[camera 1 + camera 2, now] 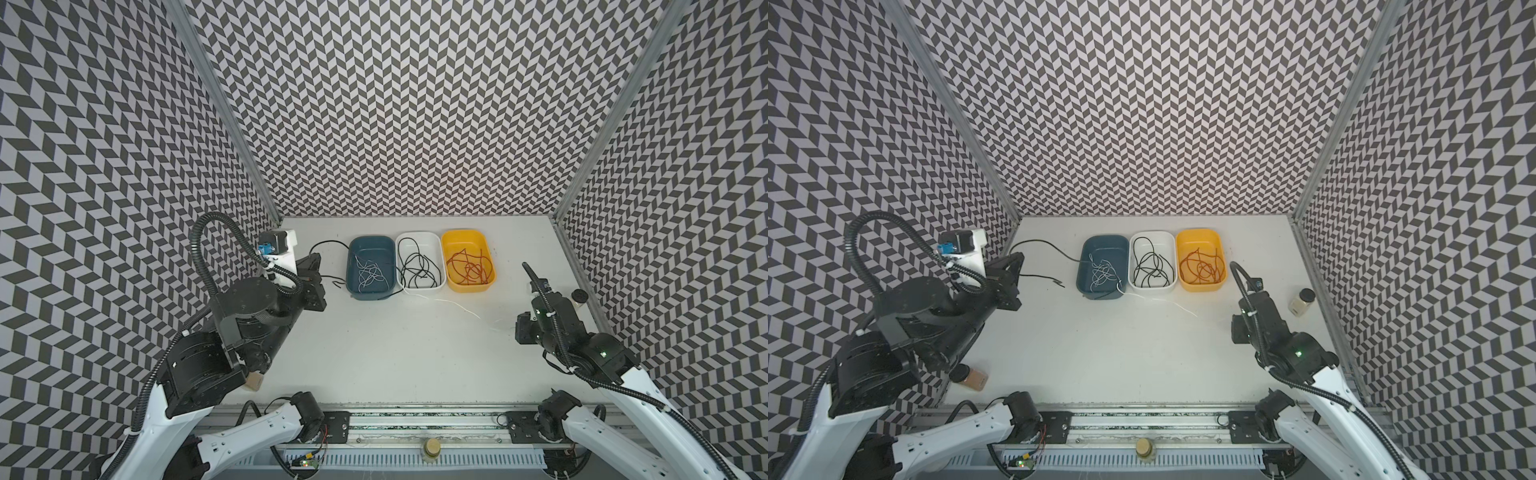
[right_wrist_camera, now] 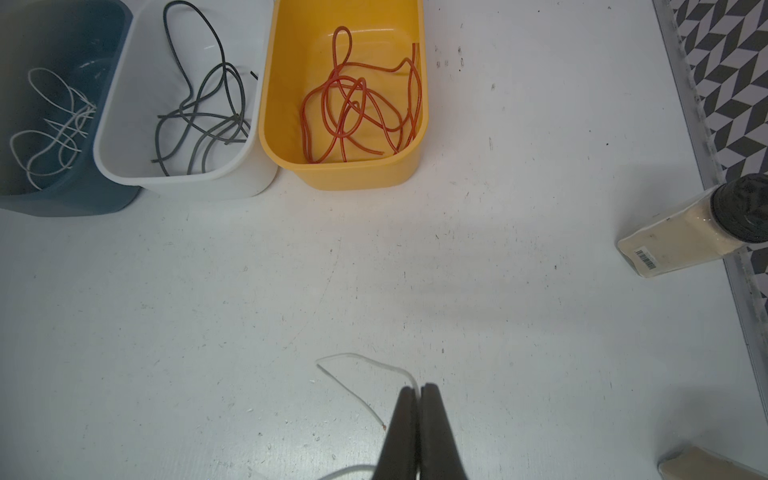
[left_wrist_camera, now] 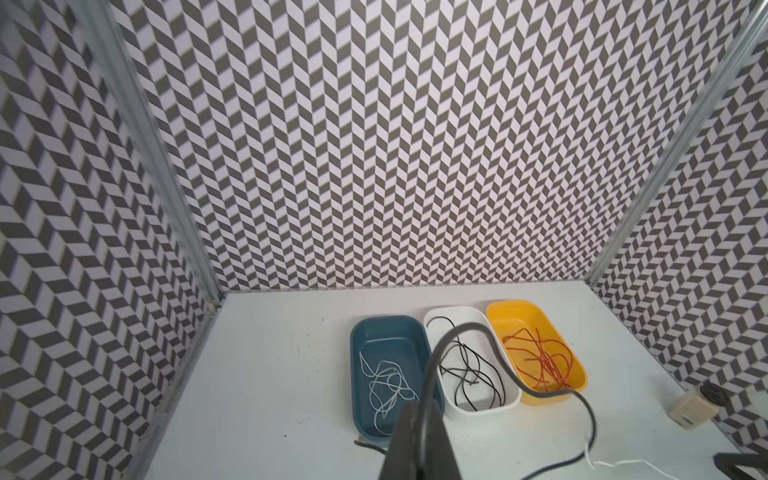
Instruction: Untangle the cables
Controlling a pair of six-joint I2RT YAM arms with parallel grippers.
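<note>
metal rail (image 1: 395,432) fronts white table (image 1: 395,353) holding cables (image 1: 469,270), chevron-patterned walls (image 1: 415,104) around.

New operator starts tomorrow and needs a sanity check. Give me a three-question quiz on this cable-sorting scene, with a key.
1. True or false: the red-orange cables lie in the yellow bin.
2. What does the right gripper pinch?
A. a white cable
B. a red-orange cable
C. nothing
3. Fill in: the left gripper is shut on a ___ cable.

Key
1. True.
2. A.
3. Black: the black cable loops out from the closed jaws.
</note>
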